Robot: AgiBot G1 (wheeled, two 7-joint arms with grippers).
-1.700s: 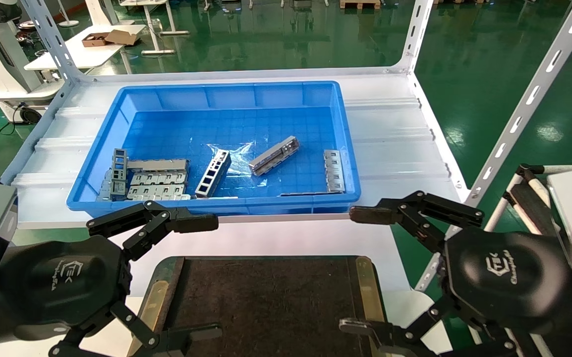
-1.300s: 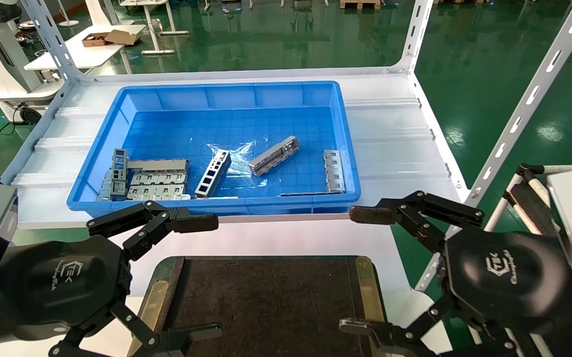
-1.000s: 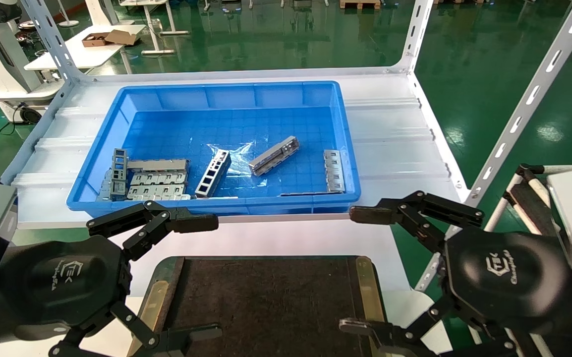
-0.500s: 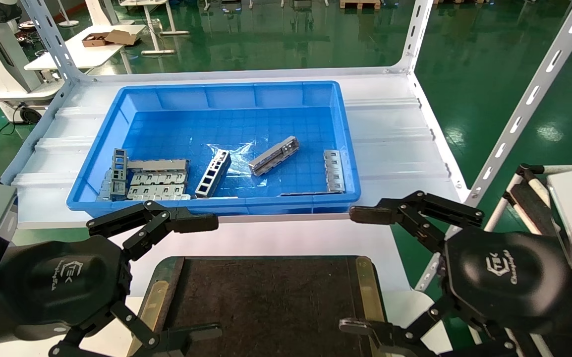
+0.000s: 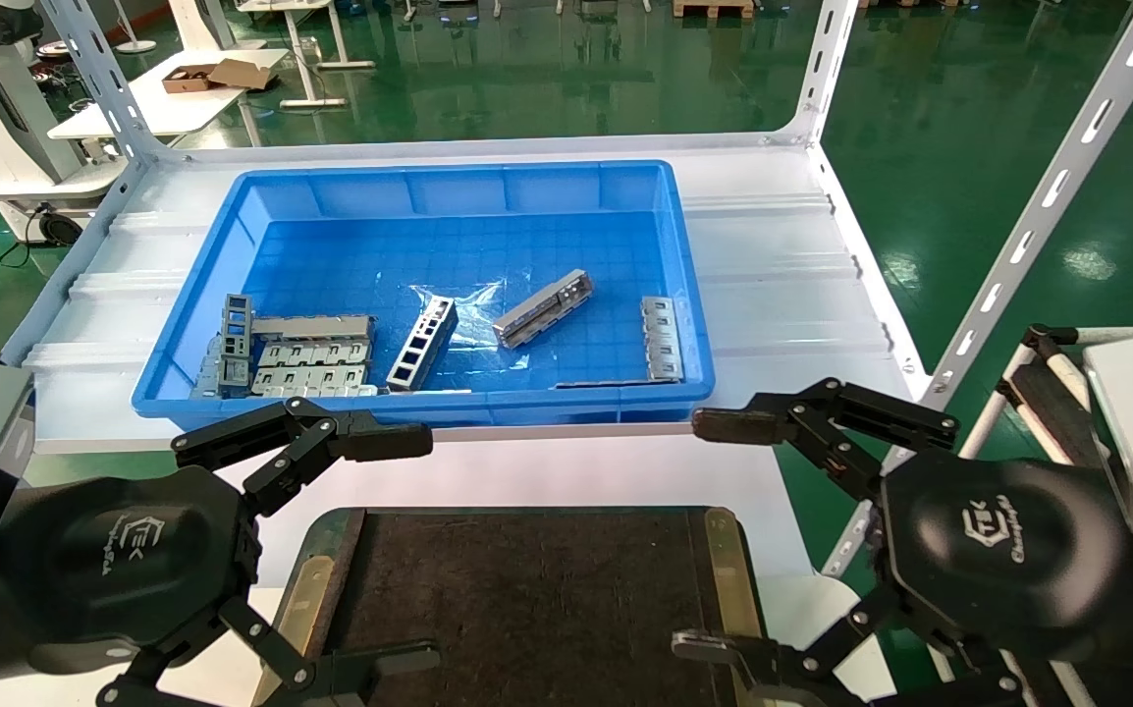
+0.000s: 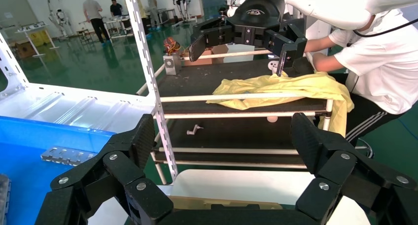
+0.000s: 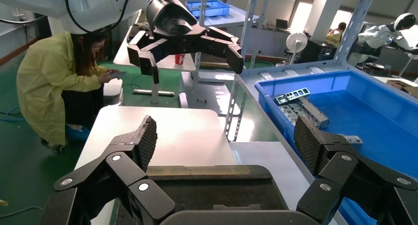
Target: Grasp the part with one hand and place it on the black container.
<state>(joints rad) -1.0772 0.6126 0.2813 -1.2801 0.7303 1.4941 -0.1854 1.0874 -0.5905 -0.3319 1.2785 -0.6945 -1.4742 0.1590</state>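
The part (image 5: pixel 544 308), a slim silver-grey bar, lies at an angle on the floor of the blue bin (image 5: pixel 203 285), right of the middle. The black container (image 5: pixel 527 609), a flat tray with brass side strips, sits at the near edge below the bin, and it also shows in the right wrist view (image 7: pixel 212 185). My left gripper (image 5: pixel 409 550) is open and empty over the tray's left side. My right gripper (image 5: pixel 709 536) is open and empty over its right side. Both are well short of the part. Each wrist view shows its own open gripper, the left (image 6: pixel 224 136) and the right (image 7: pixel 227 138).
The bin also holds a darker ladder-like piece (image 5: pixel 423 344), stacked flat tabbed plates (image 5: pixel 311 363) at the near left and another plate (image 5: pixel 661 339) at the near right. White slotted shelf posts (image 5: pixel 1018 245) stand at the right. People sit beside the station (image 7: pixel 54 82).
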